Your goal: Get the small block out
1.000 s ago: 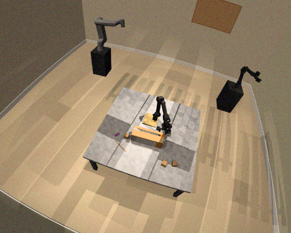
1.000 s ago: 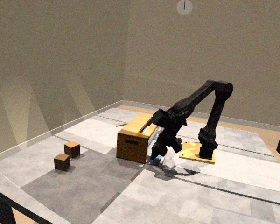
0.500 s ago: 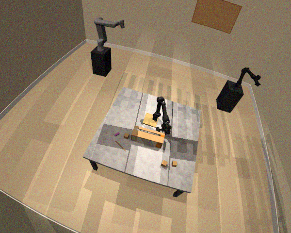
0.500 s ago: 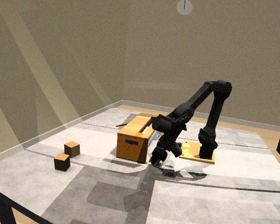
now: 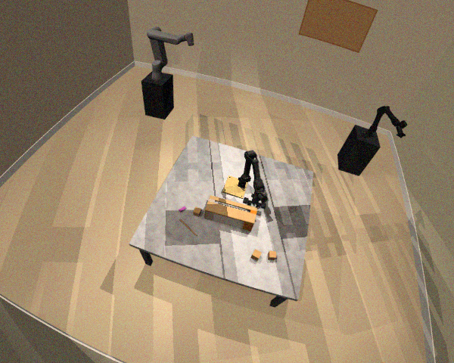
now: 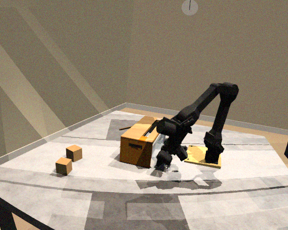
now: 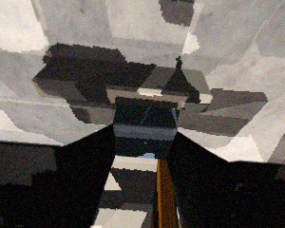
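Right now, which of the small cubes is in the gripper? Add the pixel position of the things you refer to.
The blue block (image 7: 144, 132), between the fingers of the gripper (image 5: 254, 203) (image 6: 165, 168) (image 7: 142, 130) at the box's end; it is the only blue one, the other cubes being orange-brown.

Block reads dark blue (image 7: 144, 116). I see an orange-brown box (image 5: 231, 211) (image 6: 135, 151), yellow base plate (image 5: 230, 186) (image 6: 195, 154), mottled grey table (image 5: 196, 258) (image 6: 65, 198).

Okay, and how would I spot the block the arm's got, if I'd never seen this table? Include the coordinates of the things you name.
Find the orange-brown box (image 5: 230, 211) (image 6: 136, 148) on the table, then the black arm bending down beside it. Between its fingers (image 5: 254, 203) (image 6: 163, 164) sits a small block (image 7: 144, 116), dark blue, unlike the orange-brown cubes (image 5: 256, 254) (image 5: 272, 255) (image 6: 74, 153) (image 6: 64, 166) standing loose.
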Robot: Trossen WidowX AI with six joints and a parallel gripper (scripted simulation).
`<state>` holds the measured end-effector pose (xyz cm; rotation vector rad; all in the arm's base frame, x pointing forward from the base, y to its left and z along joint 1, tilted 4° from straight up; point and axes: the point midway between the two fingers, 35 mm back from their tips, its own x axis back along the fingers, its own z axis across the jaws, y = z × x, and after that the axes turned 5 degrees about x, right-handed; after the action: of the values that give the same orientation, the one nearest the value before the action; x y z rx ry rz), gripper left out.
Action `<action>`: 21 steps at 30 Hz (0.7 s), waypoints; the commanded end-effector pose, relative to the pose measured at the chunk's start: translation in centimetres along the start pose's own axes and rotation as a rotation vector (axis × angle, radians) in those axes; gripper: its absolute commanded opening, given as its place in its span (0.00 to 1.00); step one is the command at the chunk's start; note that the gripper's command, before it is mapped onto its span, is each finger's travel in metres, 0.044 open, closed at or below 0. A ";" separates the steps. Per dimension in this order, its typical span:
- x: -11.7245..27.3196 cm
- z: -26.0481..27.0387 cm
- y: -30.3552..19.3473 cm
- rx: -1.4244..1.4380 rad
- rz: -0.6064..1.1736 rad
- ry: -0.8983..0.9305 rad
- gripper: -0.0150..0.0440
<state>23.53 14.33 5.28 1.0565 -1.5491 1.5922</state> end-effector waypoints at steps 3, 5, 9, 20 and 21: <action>2.7 -0.1 -1.4 -0.001 0.004 -0.007 0.25; 3.8 0.0 -1.9 -0.001 0.004 -0.007 0.25; 5.2 0.1 -2.3 0.000 0.004 -0.008 0.25; 8.9 0.9 -4.0 0.167 0.029 -0.091 0.25; 9.5 1.1 -4.2 0.190 0.035 -0.101 0.25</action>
<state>23.25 13.34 13.72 1.1748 -1.5225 1.6956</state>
